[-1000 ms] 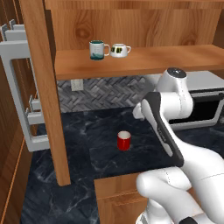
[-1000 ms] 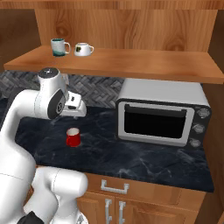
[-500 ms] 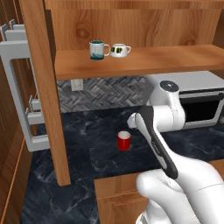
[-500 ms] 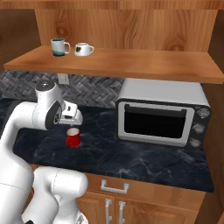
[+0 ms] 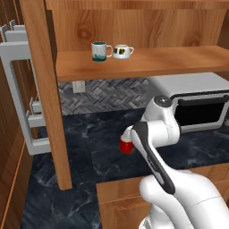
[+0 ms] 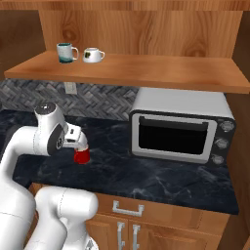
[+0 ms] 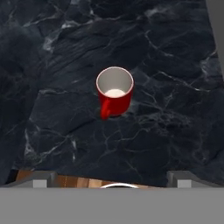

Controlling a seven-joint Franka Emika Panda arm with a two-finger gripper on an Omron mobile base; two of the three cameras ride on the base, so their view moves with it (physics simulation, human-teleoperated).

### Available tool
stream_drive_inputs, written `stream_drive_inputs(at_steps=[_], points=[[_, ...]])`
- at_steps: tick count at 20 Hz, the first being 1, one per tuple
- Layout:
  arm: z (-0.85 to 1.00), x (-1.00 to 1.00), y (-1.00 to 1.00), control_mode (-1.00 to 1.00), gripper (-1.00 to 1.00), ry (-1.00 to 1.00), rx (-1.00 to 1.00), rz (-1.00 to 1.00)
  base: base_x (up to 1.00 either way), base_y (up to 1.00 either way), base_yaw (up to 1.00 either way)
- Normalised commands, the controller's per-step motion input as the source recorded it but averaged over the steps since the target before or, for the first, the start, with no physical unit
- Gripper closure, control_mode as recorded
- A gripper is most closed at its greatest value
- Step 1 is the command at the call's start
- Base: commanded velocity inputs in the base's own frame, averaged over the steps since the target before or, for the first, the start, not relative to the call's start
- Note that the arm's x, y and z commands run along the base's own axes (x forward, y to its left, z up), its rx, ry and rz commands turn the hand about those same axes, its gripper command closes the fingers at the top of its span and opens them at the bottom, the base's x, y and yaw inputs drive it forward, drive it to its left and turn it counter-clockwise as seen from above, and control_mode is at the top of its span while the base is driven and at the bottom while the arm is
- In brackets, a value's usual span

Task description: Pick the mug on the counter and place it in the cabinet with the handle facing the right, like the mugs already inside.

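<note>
The mug (image 7: 114,92) stands upright at centre frame on the counter (image 7: 175,113), handle toward lower left. Your gripper (image 7: 112,183) hangs above it, jaws spread wide, holding nothing. Judged rigid, light, glossy: pinch the rim wall opposite the handle.

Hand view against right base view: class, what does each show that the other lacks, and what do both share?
The hand view alone looks down into the red mug, showing its pale inside and its handle; the fingertips at the bottom edge stand wide apart, short of the mug.

The right base view alone shows the cabinet shelf with a teal-and-white mug and a white mug, the toaster oven, and the arm bent over the mug.

Both share the red mug upright on the dark marbled counter.
</note>
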Motion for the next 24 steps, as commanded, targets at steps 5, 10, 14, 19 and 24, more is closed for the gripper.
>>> stream_drive_inputs(at_steps=[5,10,14,19,24], points=[[-0.35,0.00,0.17,-1.00,-1.00,0.00,-0.01,0.00,0.00,0.00,0.00],[-0.32,0.06,0.10,-1.00,-1.00,0.00,-0.02,0.00,0.00,0.00,0.00],[-0.32,0.08,0.08,-1.00,-1.00,0.00,-0.02,0.00,0.00,0.00,0.00],[-0.26,0.15,0.01,-1.00,-1.00,0.00,-0.04,-0.01,0.00,0.00,0.00],[-0.20,0.18,0.00,-1.00,-1.00,0.00,-0.02,-0.01,0.00,0.00,0.00]])
